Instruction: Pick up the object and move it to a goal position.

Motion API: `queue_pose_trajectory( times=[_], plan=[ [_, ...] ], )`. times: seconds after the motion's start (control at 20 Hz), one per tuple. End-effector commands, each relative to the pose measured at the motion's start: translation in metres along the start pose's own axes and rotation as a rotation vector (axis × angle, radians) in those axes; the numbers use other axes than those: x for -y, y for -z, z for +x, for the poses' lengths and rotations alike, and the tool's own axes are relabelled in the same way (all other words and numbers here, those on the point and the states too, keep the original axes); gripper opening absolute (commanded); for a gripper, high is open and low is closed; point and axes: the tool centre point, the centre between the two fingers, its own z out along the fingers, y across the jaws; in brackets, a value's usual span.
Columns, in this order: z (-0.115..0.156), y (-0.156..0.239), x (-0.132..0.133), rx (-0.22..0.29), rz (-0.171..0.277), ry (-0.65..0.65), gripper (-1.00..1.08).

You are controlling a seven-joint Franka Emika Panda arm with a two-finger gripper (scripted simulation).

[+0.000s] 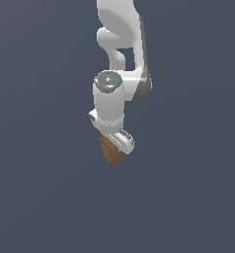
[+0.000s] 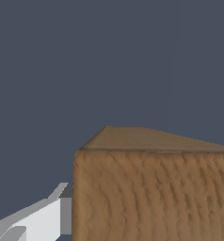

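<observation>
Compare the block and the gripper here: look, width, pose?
Look: the block is brown with a wood grain, while the gripper is plain glossy white.
Width: in the exterior view the block is narrower than the gripper body above it.
Pose: the block hangs below the gripper, which points downward from the arm.
Shared: they sit right against each other; the wrist view shows a finger beside the block's face.
</observation>
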Motion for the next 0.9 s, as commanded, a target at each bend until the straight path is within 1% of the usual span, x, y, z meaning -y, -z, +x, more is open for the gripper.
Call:
queue_pose_trajectory(
  times=[0.0,0.45,0.65,0.85],
  plan=[
    [0.001,-0.001,0.000,0.000,0.000,-0.001,-1.00],
    [-0.004,0.005,0.000,0.000,0.000,0.000,-1.00],
    [-0.014,0.016,0.000,0.000,0.000,0.000,-1.00],
    [-0.030,0.034,0.001,0.000,0.000,0.000,-1.00]
  ],
)
